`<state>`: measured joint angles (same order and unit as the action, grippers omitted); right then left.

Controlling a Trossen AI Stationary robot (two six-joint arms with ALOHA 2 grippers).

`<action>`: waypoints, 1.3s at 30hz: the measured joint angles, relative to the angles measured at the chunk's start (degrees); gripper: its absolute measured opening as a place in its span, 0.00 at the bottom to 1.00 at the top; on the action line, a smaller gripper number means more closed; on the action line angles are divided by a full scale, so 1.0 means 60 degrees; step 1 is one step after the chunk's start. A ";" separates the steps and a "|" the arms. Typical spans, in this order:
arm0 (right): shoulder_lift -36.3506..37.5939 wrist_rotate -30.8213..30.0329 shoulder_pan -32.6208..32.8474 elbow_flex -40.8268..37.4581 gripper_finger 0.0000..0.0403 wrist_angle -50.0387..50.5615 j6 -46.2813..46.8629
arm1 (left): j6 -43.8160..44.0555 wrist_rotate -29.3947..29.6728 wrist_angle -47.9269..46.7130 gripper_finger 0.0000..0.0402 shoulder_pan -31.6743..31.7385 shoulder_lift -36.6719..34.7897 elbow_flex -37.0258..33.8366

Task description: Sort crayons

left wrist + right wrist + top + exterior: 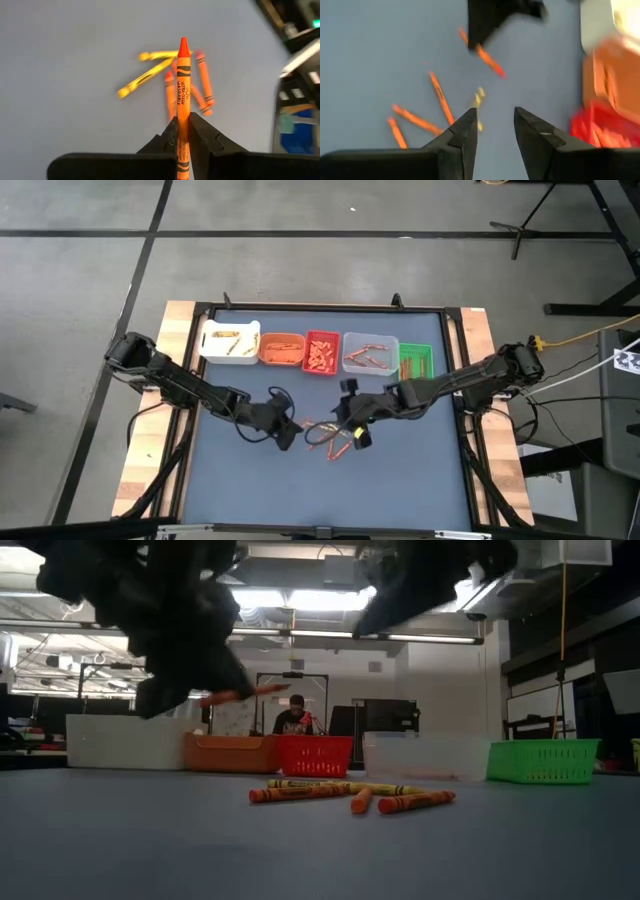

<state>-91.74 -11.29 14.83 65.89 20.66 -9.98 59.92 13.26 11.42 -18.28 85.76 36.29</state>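
Crayons [330, 442] lie loose at the centre of your surface [400, 480], below the bin row [318, 352]. Your left tool [183, 131] is pinched shut on one orange crayon [183, 85], its long axis running straight out past the fingertips, lifted clear of the pile. Right of the pile, your right tool [494, 127] stands open and empty. The bins lie up-frame from the held crayon, about midway between your arms.

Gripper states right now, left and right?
Left gripper: jaws shut on an orange crayon, lifted off the table.
Right gripper: jaws open, holding nothing, above the loose crayons.
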 joint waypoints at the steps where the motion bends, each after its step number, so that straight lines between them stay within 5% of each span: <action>1: 0.0000 0.0264 0.0051 0.0000 0.31 -0.0341 -0.0135 | -0.0098 0.0004 0.0240 0.02 0.0000 0.0000 0.0000; 12: 0.0000 0.0527 0.0029 0.0000 0.31 -0.2337 -0.0145 | -0.2266 0.0344 0.2067 0.02 0.0000 -0.0015 0.0007; 28: 0.0033 -0.1109 0.0029 0.0000 0.31 -0.2491 0.2393 | -0.5548 0.1271 0.2968 0.02 0.0000 -0.0022 0.0015; 39: 0.0036 -0.1020 0.0028 0.0000 0.31 -0.2758 0.3528 | -0.6753 0.2027 0.3454 0.02 -0.0004 -0.0029 0.0015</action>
<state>-91.53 -17.41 15.00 65.89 4.11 11.18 19.40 25.42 32.14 -18.31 85.58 36.38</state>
